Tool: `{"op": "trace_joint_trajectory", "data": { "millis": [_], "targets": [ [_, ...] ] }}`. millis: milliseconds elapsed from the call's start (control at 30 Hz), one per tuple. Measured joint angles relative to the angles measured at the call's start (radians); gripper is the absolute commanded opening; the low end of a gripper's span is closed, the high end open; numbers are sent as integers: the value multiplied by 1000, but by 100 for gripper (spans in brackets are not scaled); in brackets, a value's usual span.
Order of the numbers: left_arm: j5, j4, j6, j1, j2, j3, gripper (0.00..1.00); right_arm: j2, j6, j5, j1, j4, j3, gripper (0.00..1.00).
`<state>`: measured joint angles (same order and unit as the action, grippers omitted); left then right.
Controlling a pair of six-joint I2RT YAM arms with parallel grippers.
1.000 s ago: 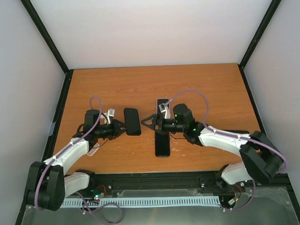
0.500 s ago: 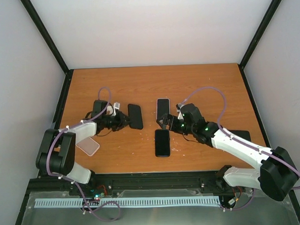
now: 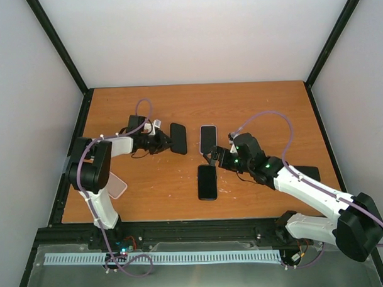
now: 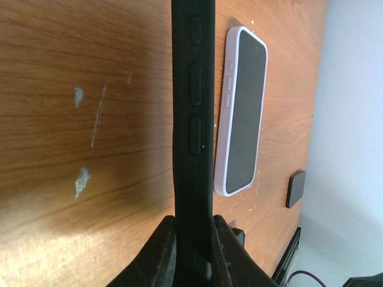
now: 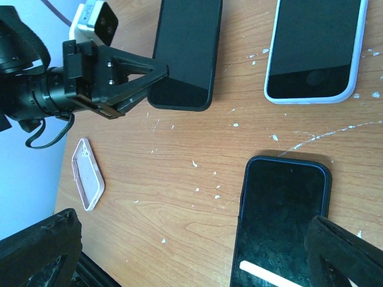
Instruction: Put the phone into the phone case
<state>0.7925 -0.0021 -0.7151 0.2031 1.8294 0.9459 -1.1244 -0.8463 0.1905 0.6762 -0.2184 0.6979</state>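
L gripper (image 3: 167, 143) pinching black case (image 3: 178, 138) edgewise.

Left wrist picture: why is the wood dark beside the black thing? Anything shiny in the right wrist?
Left wrist: the case, held edge-on, throws a shadow on the table beside it. Right wrist: a white glare streak on the dark phone; the fingers at the corners are blurred.

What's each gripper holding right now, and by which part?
Left gripper pinches the black phone case across its thickness at the button-side edge, near one end. Right gripper is open, holding nothing.
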Motion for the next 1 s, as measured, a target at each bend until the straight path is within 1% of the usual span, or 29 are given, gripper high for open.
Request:
{"op": "trace_joint_trajectory", "data": {
  "millis": [100, 167, 333, 367, 533, 567, 633, 700, 800, 900, 1000],
  "targets": [
    [10, -1, 5, 0, 40, 23, 13, 8, 0, -3, -1, 0, -2, 100],
    [13, 0, 7, 0, 62, 33, 20, 11, 0, -5, -1, 1, -7, 100],
    [-1, -14, 24, 0, 80, 35, 57, 12, 0, -15, -2, -5, -13, 100],
    [-12, -23, 28, 0, 79, 39, 63, 12, 0, -18, -2, -8, -13, 100],
    [-104, -119, 42, 0, 45, 52, 84, 13, 0, -25, -2, -27, -13, 100],
    [-124, -142, 45, 0, 29, 53, 87, 14, 0, -26, -2, -26, -13, 100],
    [-185, -199, 42, 0, -8, 58, 89, 16, 0, -26, -2, -25, -13, 100],
    [-245, -249, 40, 0, -47, 60, 90, 16, 0, -26, -3, -26, -13, 100],
    [-341, -325, 16, -1, -114, 59, 85, 14, 0, -26, -3, -26, -13, 100],
    [-443, -390, -32, -4, -187, 53, 84, 10, 0, -26, -3, -26, -13, 100],
    [-531, -437, -79, -9, -260, 30, 75, 5, 0, -26, -3, -26, -13, 100]
  ]
}}
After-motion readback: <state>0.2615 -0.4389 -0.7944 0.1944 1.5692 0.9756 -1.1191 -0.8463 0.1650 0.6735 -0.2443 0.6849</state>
